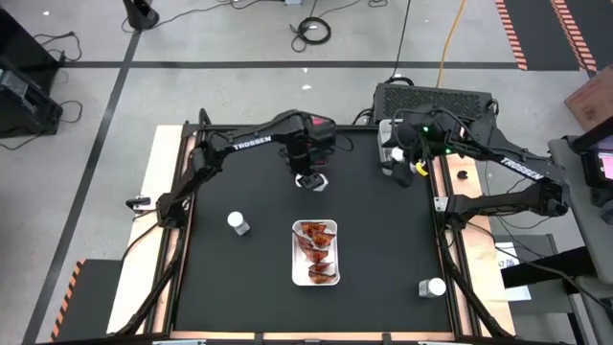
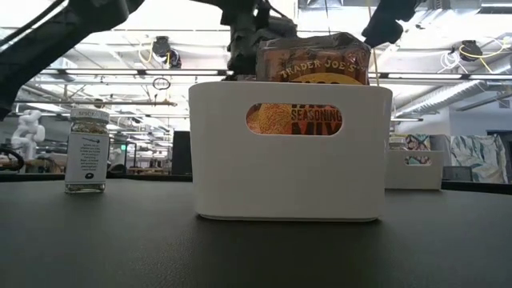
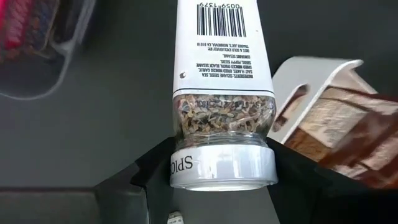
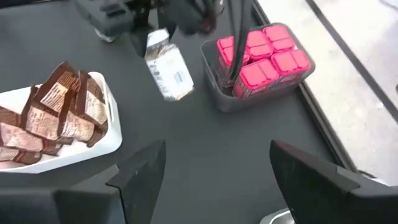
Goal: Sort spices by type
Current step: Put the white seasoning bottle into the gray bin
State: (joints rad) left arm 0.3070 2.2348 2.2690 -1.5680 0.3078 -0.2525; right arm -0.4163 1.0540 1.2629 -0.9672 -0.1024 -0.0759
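spice jar (image 3: 222, 112) sits clamped by its white cap in the left hand (image 1: 311, 179), held above the bench at twelve o'clock from the white tray (image 1: 298, 268), long axis pointing away from the wrist, while the right hand (image 1: 400, 165) waits open at two o'clock.

A white tray (image 1: 297, 273) sits mid-table, apparently a grey bin (image 4: 219, 99) beyond.

The black desk (image 1: 239, 278) carries a white tray (image 1: 298, 271) (full of packets), two standing jars (image 1: 237, 223) (image 1: 433, 287), and a grey bin (image 4: 273, 93).
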